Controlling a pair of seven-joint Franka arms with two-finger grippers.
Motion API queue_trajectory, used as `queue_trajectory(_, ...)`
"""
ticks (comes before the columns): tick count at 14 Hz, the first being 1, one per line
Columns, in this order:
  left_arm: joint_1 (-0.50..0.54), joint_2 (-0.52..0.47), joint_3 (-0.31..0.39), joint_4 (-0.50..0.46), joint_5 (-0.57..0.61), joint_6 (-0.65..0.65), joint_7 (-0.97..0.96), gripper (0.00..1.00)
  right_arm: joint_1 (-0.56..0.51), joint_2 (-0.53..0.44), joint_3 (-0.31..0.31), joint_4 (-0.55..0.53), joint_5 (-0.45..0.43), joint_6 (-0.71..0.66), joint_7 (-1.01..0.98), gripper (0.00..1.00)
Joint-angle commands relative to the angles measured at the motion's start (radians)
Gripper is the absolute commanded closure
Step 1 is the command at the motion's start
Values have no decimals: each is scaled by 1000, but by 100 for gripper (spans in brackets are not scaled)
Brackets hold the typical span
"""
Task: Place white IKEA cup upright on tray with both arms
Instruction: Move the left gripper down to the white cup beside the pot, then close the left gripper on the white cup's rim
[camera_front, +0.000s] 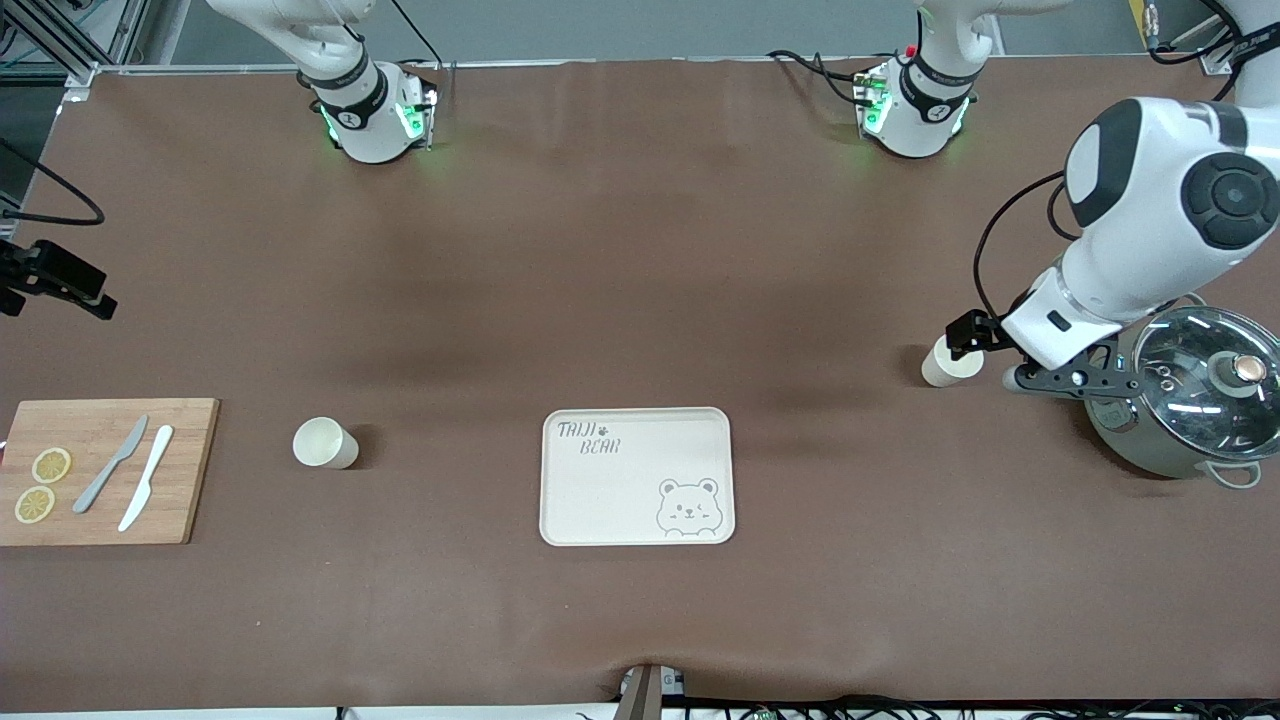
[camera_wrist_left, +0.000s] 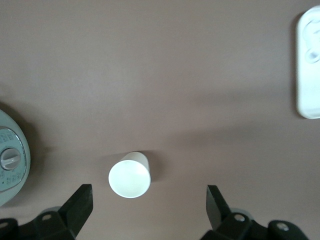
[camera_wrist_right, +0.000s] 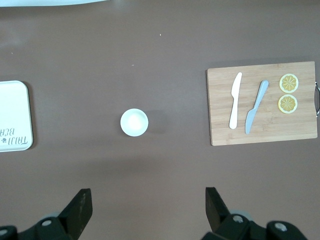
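Cups stand upright on the desk at either end of the tray (camera_front: 637, 477). One cup (camera_front: 948, 364) sits beneath the left hand (camera_wrist_left: 150, 205), fingers spread wide and holding nothing, next to the pot (camera_front: 1190, 400). Another cup (camera_front: 324, 443), beside the cutting board (camera_front: 105, 470), lies below the right hand (camera_wrist_right: 148, 207), likewise wide open and empty.

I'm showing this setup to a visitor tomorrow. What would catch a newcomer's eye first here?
Probably the cream tray with its winking bear, lying bare mid-table, with a white cup on either side: one cup toward the right arm's end, the other cup toward the left arm's end, under the left gripper, which is open. Next, the lidded steel pot beside that cup, and the wooden cutting board with knives and lemon slices.
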Motion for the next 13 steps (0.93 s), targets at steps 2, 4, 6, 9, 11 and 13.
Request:
queue_trajectory(2,86,-93,-8,-248,7,164,136,0,-10,26,11,21,-4,10,-6,0)
queue_trajectory(4,113,-93,-8,-341,4,285,144,0,-15,28,11,17,-3,18,-7,0)
queue_trajectory(6,127,-70,-10,-394,4,372,144,0,-9,28,11,20,-7,18,-6,0)
queue_trajectory(9,130,-13,-8,-414,2,458,144,0,-12,26,12,24,5,12,-15,0)
queue_trajectory(11,130,36,-8,-415,4,517,146,0,-3,23,14,29,-7,18,-18,0)
queue_trajectory(13,133,68,-7,-417,5,567,149,0,-3,24,15,47,-4,24,-7,0)
